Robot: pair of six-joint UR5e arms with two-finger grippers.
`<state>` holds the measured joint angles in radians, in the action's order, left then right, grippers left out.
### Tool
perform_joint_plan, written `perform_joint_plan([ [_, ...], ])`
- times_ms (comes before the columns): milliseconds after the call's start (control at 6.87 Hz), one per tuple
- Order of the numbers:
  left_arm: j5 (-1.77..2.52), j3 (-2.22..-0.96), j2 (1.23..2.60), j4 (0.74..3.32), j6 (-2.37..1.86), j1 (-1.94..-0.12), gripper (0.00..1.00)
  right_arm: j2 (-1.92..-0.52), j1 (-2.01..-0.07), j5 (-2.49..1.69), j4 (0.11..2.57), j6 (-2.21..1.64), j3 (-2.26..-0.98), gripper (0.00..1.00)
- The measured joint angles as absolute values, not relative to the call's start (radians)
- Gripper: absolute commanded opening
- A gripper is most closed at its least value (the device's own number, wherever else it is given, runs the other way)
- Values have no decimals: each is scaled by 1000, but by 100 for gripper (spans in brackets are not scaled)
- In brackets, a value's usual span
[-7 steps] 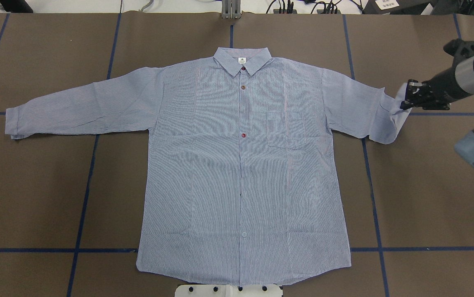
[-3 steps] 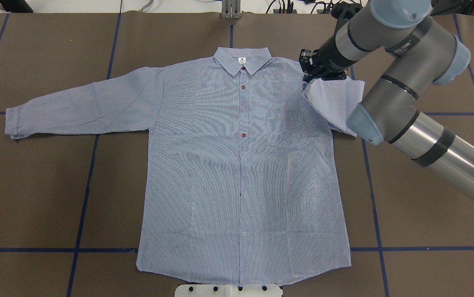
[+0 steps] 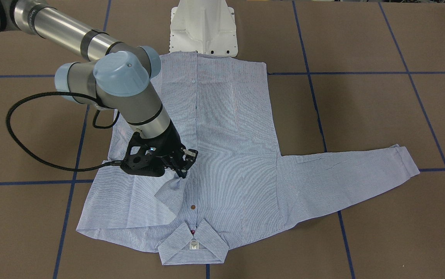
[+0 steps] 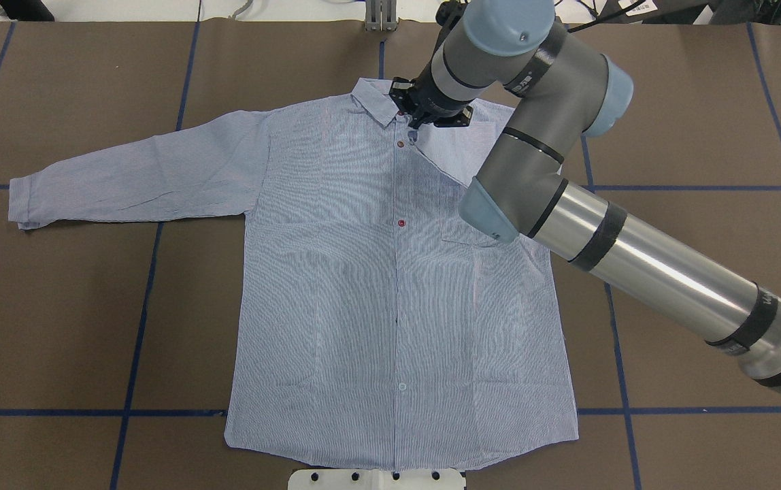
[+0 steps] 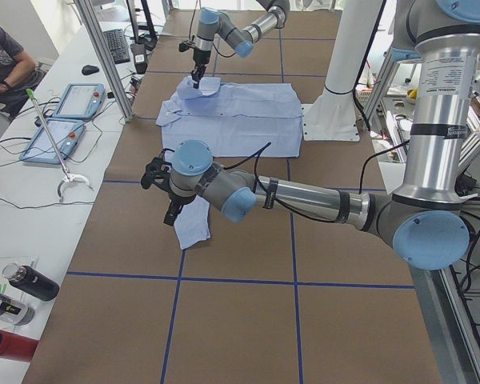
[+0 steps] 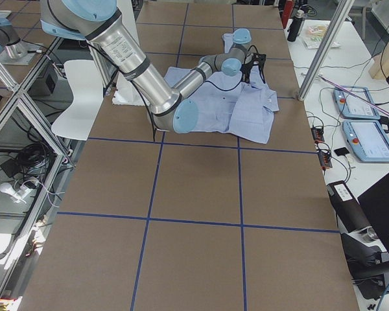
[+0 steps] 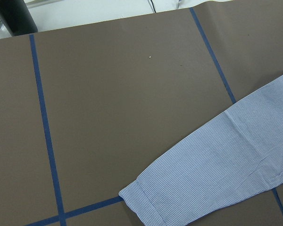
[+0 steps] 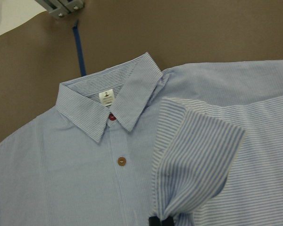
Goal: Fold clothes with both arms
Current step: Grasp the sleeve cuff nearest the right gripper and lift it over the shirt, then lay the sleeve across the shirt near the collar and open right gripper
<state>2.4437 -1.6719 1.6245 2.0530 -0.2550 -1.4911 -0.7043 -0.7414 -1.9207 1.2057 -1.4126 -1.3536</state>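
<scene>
Across the worktop [image 4: 57, 306]: shirt [image 4: 397, 292] lies flat, front up, buttoned, on a brown surface with blue tape lines [image 4: 137, 327].
Long axis: collar-to-hem line runs straight out from the white pedestal base [image 3: 203, 27]. Hem [image 4: 397, 466] is just beside the base. Collar [image 3: 193, 242] is at the far end, pointing away from the robot.
Cross axis: sleeve on robot's left [image 4: 139, 170] stretched flat toward robot's left, cuff end angled slightly toward the near side. Its cuff [image 7: 146, 205] is flat on the worktop, by a tape line.
Other sleeve [image 3: 129, 201]: folded in over the chest. Its cuff [image 8: 193, 155] is lifted off the fabric, near the button line just below the collar.
Right gripper [image 3: 182, 167]: over the upper chest, fingers [image 8: 159, 221] clenched on the lifted cuff's edge.
Left gripper [image 5: 162, 172]: shows only in the left side view, near the stretched sleeve's cuff. Cannot tell if the fingers are released or clenched; not touching cloth.
Details: white neck tag [image 8: 106, 97] inside the collar, dark red button [image 4: 401, 222] mid-front, brownish button [image 8: 122, 161] below the collar.
Hidden: in the overhead view the right arm [image 4: 567, 204] covers the shoulder, most of the folded sleeve and part of the chest pocket [image 4: 450, 223].
Cut off: right wrist view crops the fingers to a black sliver at the bottom edge. Left wrist view shows only the sleeve end and worktop.
</scene>
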Motion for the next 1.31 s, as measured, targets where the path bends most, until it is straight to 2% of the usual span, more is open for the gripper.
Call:
perform_joint_plan([
  [437,2437,-1671,1625,2053,-257,-1491,99,-622,-653,-1820,1200,-1427,-1296,0],
  [582,2431,-1671,1625,2053,-257,-1491,99,-595,-638,-1804,1198,-1428,-1268,7],
  [728,2428,-1672,1624,2053,-258,-1491,99,-572,-628,-1794,1192,-1428,-1239,50],
  [873,2427,-1672,1624,2054,-258,-1491,99,-563,-622,-1789,1178,-1430,-1218,81],
  [1019,2427,-1671,1622,2054,-257,-1491,99,-559,-617,-1782,1164,-1435,-1196,98],
  [1310,2428,-1648,1620,2058,-255,-1483,99,-539,-603,-1752,1155,-1452,-1161,99],
])
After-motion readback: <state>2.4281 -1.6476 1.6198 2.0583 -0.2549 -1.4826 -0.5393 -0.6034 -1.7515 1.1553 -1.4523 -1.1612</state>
